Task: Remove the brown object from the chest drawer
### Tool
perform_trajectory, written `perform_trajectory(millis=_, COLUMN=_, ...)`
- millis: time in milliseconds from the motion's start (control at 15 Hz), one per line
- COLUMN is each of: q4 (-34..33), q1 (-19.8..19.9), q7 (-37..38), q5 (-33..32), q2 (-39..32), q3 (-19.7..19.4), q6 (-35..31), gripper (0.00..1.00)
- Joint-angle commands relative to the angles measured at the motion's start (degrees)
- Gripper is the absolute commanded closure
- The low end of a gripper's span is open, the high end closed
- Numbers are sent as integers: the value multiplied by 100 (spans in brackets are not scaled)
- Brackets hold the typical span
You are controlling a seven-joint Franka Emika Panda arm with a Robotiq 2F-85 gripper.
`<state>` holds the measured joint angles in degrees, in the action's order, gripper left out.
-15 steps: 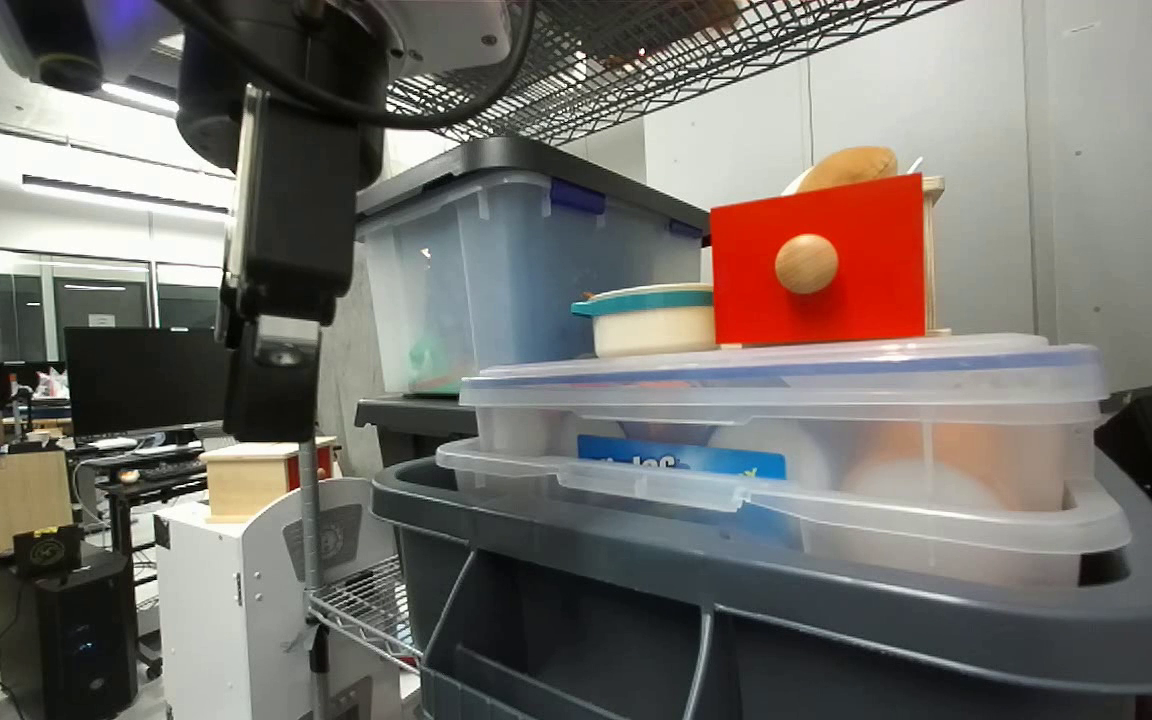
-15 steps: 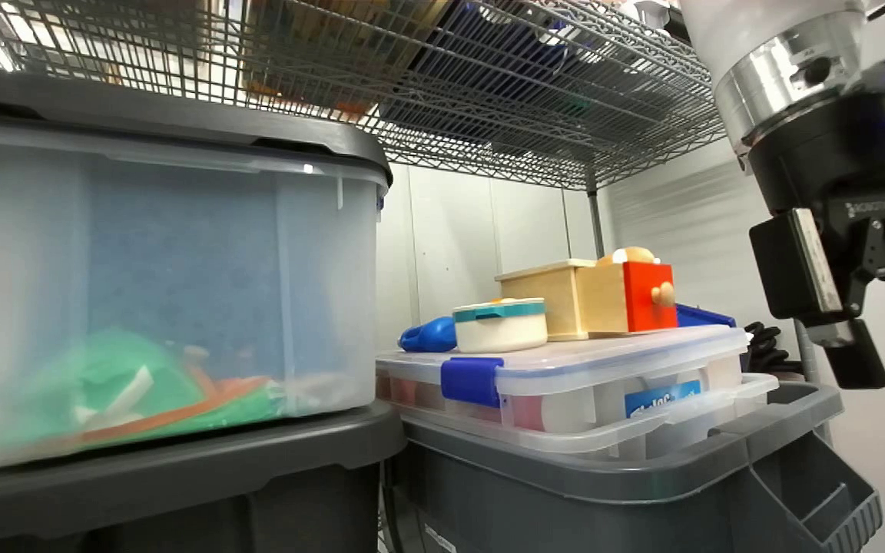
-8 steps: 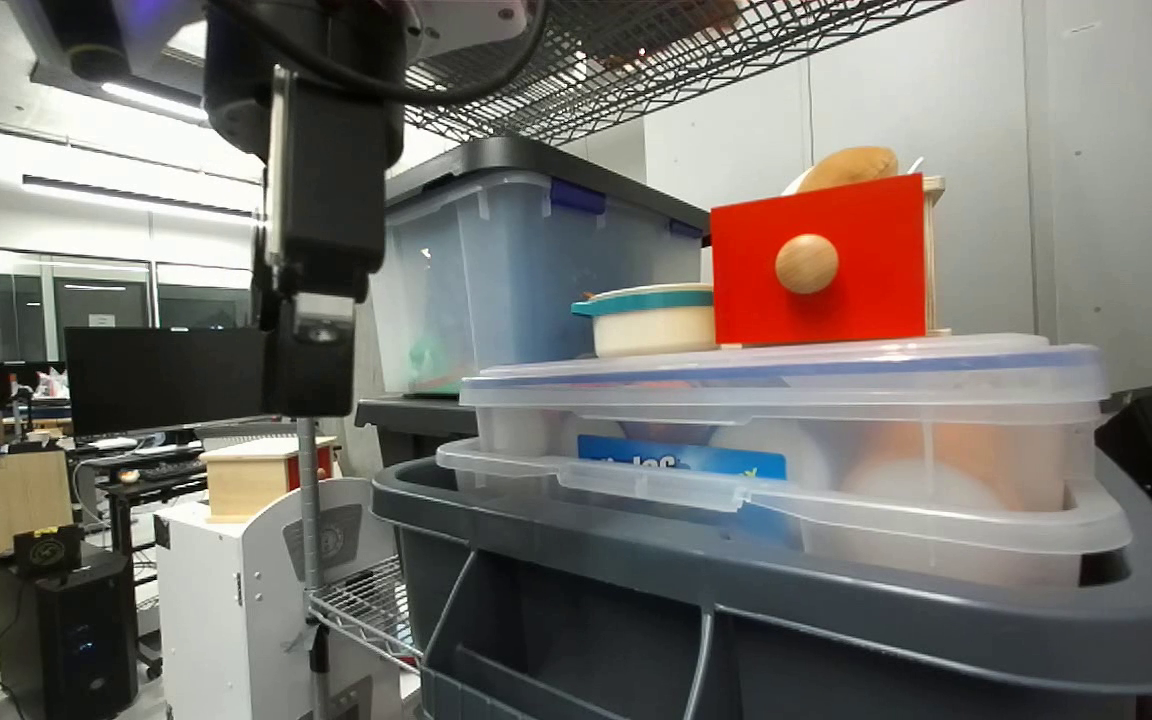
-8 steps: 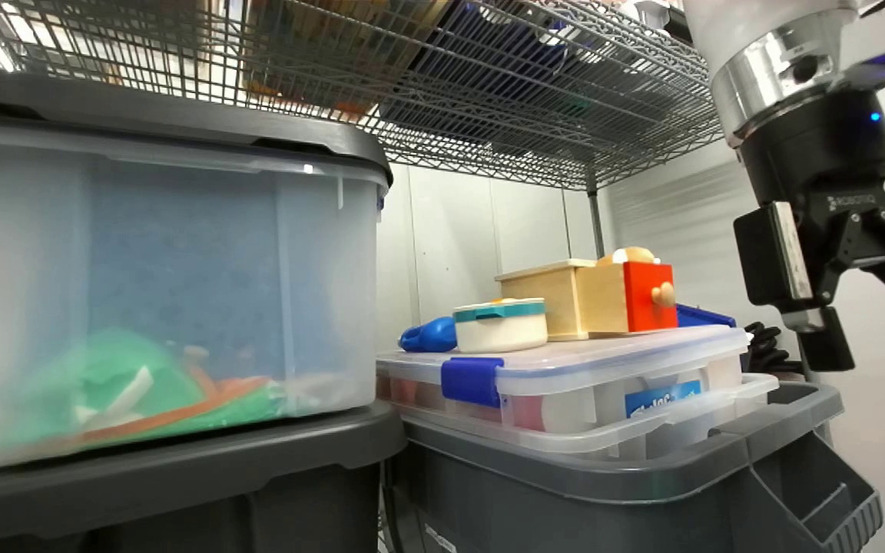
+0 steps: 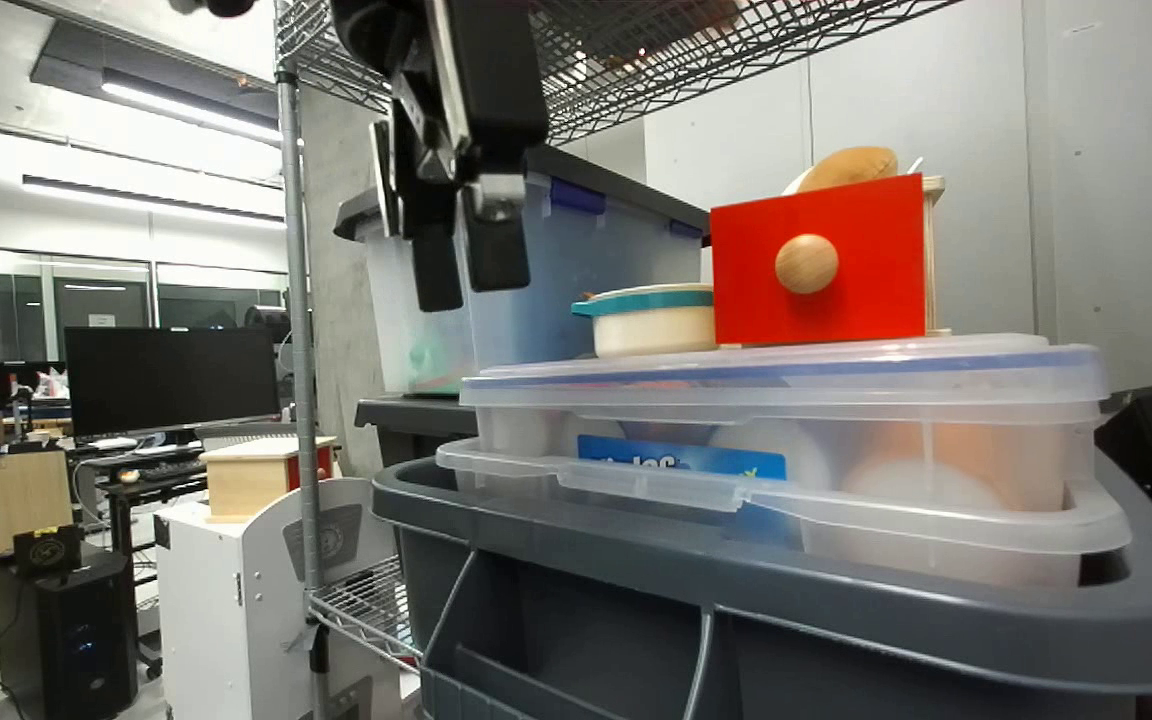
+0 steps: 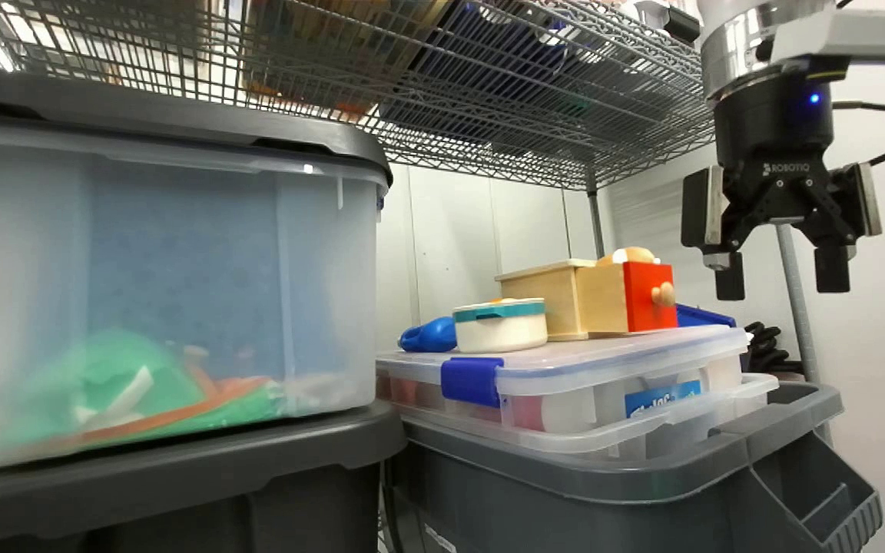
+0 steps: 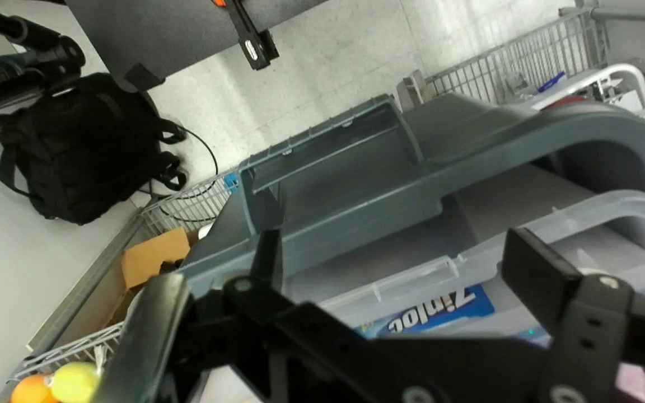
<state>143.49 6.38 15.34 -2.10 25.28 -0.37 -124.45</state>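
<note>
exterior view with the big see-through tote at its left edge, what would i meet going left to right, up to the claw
Big see-through tote → blue object → cream pot with teal rim → wooden chest → red-fronted drawer → claw. The brown object overlaps the red-fronted drawer, so it is left out.

The smooth, golden-brown object [image 5: 849,169] peeks above the red front of the open, wooden-sided chest drawer [image 5: 868,262].

Arm's wrist [image 6: 740,48] at right in an exterior view, roughly upright; gripper [image 6: 781,278] hangs below it, pointing down, both fingers [image 6: 832,270] spread apart.
</note>
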Motion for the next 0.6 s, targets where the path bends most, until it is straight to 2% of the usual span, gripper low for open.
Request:
perform_trajectory(millis=0, q4=-408, q1=110, q7=54, q5=51, q2=-186, q3=-101, q6=-276, gripper=0)
perform_trajectory(millis=533, q4=-1114, q1=98, q7=-207, q5=67, q2=-475, q3=-242, q6=-770, gripper=0)
